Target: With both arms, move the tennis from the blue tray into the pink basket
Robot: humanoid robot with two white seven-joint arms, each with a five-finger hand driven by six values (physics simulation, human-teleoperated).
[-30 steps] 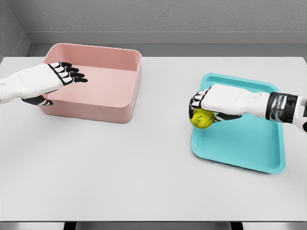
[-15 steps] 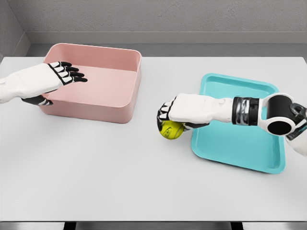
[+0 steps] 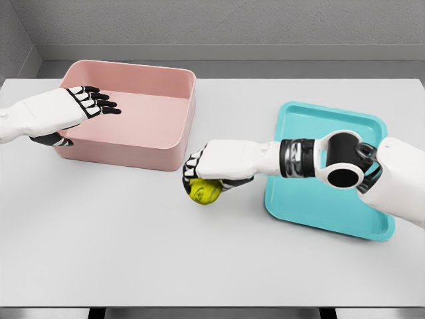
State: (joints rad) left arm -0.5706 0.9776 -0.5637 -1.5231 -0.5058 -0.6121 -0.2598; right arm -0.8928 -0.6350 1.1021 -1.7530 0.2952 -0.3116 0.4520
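My right hand has its fingers curled down around the tennis ball, gripping it from above, with the ball showing yellow-green beneath the palm. I see the ball out over the bare white worktop, between the two containers and just off the near right corner of the pink basket; whether it touches the worktop or hangs slightly above it I cannot tell. My right arm stretches in from the right edge and crosses over the blue tray, which lies flat on the right side of the worktop. My left hand sits over the left end of the pink basket, fingers straight and lightly spread, pointing toward the basket's middle and holding nothing, with the thumb tucked down outside the basket's near left wall. The two hands are well apart.
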